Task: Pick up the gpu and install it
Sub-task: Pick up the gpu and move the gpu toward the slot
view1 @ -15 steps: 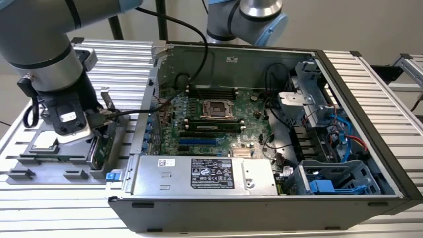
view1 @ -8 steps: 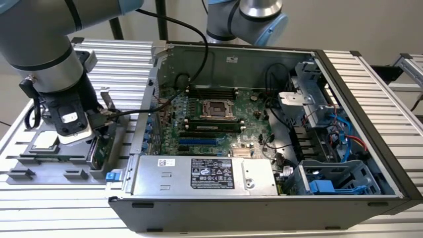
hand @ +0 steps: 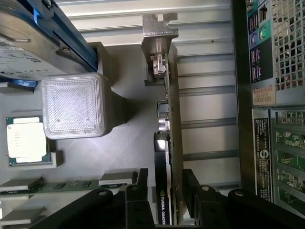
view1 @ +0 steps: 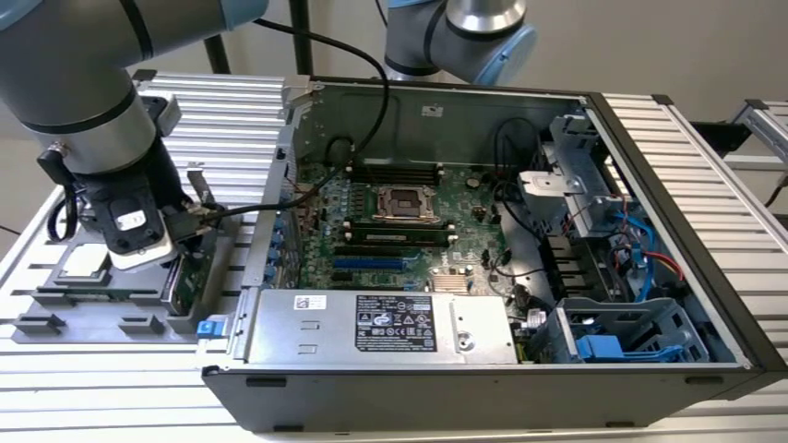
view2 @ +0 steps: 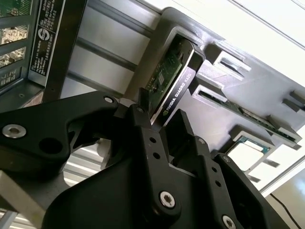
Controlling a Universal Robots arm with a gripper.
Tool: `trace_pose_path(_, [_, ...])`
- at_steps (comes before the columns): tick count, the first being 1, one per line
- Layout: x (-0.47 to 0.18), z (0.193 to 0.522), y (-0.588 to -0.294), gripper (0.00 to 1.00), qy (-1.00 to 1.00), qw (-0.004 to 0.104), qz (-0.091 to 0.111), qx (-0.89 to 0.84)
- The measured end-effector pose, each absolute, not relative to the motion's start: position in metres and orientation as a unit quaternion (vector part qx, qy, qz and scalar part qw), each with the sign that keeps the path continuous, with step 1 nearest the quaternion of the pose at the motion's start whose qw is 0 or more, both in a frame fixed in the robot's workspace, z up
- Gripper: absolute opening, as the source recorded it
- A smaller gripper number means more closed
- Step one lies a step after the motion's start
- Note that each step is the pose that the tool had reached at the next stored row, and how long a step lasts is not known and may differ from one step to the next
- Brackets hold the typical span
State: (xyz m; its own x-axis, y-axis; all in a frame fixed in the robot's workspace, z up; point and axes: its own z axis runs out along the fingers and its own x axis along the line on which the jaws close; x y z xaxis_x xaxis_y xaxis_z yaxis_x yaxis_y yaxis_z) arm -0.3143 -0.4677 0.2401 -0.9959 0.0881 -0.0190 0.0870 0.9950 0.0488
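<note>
Ribbed aluminium worktop (view1: 234, 101). A grey fixture tray (view1: 74, 318) sits on it, with the open PC case (view1: 468, 397) alongside.

The claw (hand: 166, 172) is down at the tray and open. One finger sits on each side of the gpu (hand: 167, 143), with slim gaps on both faces, so it isn't clamped yet. The gpu stands on edge in its tray slot, between the fingers. Its silver bracket (hand: 159, 28) is at the end far from the claw.

Handling, my read:
- The card is stiff, fairly light and fragile.
- Grip the flat faces, shroud against board, mid-length.
- Keep off the edge connector and the bracket.
- The shroud plastic could be slippery.

Nearby on the shroud side of the claw:
- a translucent printed block (hand: 74, 105), close by
- a CPU chip (hand: 26, 140)
- a hard drive (hand: 28, 43) in a blue frame
- a RAM stick (hand: 57, 186)

On the board side of the claw, the case wall is near. Slot walls hug the card, so tilting it risks binding.
</note>
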Motion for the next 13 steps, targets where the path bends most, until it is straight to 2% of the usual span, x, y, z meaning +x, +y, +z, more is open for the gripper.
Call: trace_pose_path(13, [-0.3143,0.2366,-0.4677,1.00,0.999,0.011,0.023,0.044])
